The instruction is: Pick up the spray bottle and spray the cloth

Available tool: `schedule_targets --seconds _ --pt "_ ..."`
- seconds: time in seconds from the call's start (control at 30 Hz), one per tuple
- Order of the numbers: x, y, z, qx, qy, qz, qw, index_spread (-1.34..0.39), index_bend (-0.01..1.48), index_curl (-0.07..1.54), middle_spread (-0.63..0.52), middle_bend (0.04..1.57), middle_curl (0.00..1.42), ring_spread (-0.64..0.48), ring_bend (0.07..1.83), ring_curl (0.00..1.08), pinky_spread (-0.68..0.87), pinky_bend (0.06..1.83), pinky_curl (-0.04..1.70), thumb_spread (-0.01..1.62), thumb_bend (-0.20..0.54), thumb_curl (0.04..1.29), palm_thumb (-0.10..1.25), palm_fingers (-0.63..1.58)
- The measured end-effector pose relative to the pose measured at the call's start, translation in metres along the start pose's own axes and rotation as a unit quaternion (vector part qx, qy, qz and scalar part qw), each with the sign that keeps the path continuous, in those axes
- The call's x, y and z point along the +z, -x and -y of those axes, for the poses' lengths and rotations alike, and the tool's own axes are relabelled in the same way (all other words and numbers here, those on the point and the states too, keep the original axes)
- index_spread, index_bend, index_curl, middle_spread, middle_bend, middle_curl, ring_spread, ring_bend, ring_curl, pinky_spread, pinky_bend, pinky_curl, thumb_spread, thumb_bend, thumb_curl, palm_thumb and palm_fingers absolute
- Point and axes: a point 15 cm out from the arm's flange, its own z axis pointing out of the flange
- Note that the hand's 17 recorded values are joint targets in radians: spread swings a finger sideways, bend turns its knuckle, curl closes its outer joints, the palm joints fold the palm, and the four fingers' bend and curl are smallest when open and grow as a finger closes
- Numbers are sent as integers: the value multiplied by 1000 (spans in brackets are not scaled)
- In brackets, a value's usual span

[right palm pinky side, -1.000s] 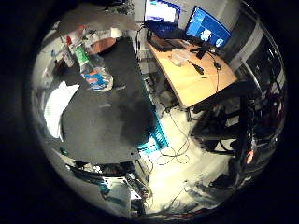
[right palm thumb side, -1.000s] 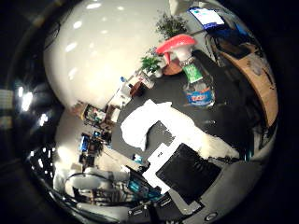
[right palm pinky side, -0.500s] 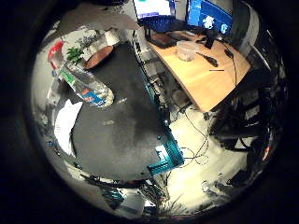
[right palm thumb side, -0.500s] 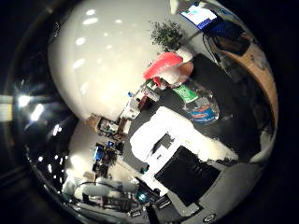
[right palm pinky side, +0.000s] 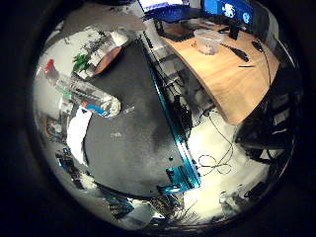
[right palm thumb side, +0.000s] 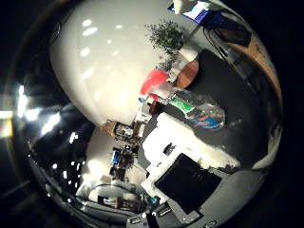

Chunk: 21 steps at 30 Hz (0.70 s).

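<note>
Black matting covered the work table (right palm pinky side: 133, 148), which was edged with a teal frame and stood beside a wooden desk (right palm pinky side: 232, 79) carrying monitors and a clear plastic tub (right palm pinky side: 207, 40). On the mat lay the spray bottle (right palm thumb side: 197, 108), a clear bottle with a red trigger head (right palm thumb side: 153, 81), standing apart from everything but just beside the white cloth (right palm thumb side: 183, 142); a round brown dish (right palm pinky side: 106, 58) and a small potted plant (right palm thumb side: 166, 35) sat further along the same surface. White and black parts of the hand (right palm thumb side: 183, 183) filled the near edge of the thumb side view, but the fingers' posture was not shown, so whether the hand was open or closed could not be determined. Nothing was visibly held: the bottle rested on the mat, clear of the hand. By this evidence, the task stood at the approach stage. The grasp, the lift, the aiming of the nozzle at the cloth and the trigger pull all remained outstanding. Compared with the frames from half a second and one second earlier, both views had shifted as a whole, which indicated camera motion and not object motion: the bottle and cloth kept their relative arrangement on the mat. In the little finger side view the bottle appeared larger than one second earlier, consistent with the palm having closed on it.
</note>
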Motion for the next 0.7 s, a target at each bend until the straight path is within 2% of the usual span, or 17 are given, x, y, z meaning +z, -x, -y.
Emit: schedule_targets --seconds 0.37,0.7 --pt "26 -4 21 -6 26 38 999 -437 187 345 -138 231 340 162 654 61 545 1144 -4 979 -28 487 564 463" --pt "80 41 30 -35 55 77 995 -426 187 346 -139 226 339 168 641 68 551 1155 -6 973 -27 487 563 462"
